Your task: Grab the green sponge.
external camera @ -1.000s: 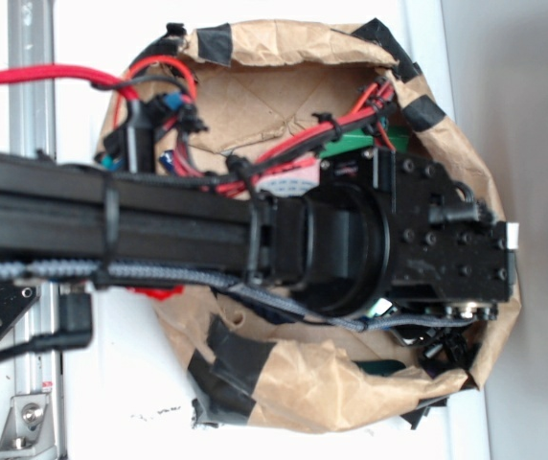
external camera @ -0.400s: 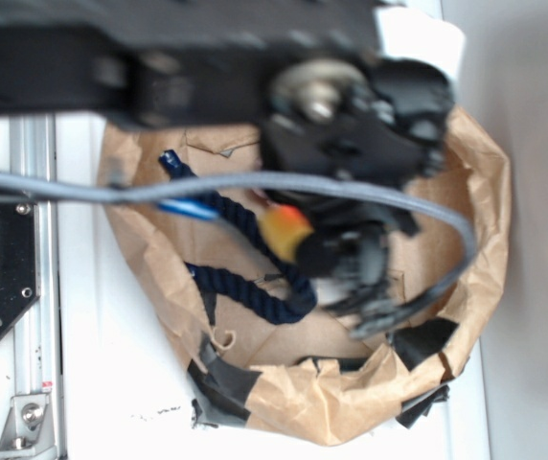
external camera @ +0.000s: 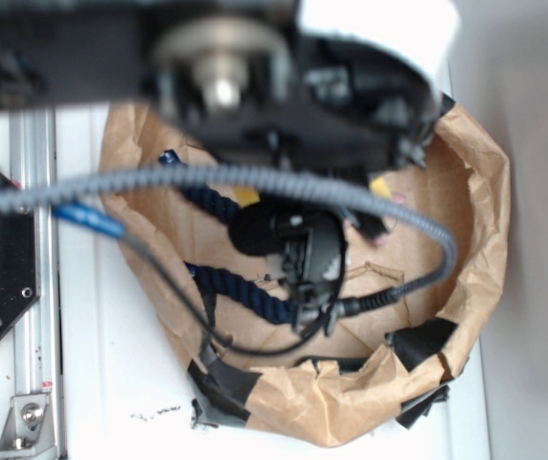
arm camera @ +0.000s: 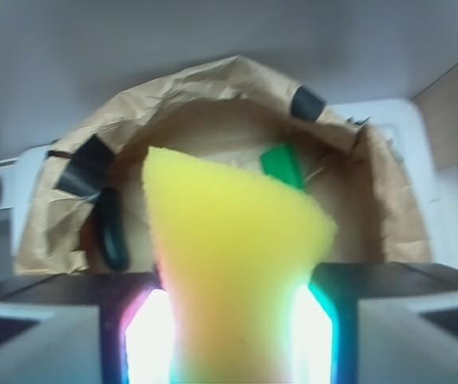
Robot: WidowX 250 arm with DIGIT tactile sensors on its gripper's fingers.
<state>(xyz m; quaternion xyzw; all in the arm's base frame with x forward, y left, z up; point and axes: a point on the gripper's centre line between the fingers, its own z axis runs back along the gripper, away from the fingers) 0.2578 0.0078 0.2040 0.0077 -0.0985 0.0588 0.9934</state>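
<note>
The gripper is clenched on a yellow sponge, the wrong item. The green sponge lies on the floor of the brown paper bin, toward its far wall in the wrist view. Best procedure, as I judge it: release the yellow sponge clear of the green one, then descend over the green block. The arm hangs over the bin, wrist pitched down.
</note>
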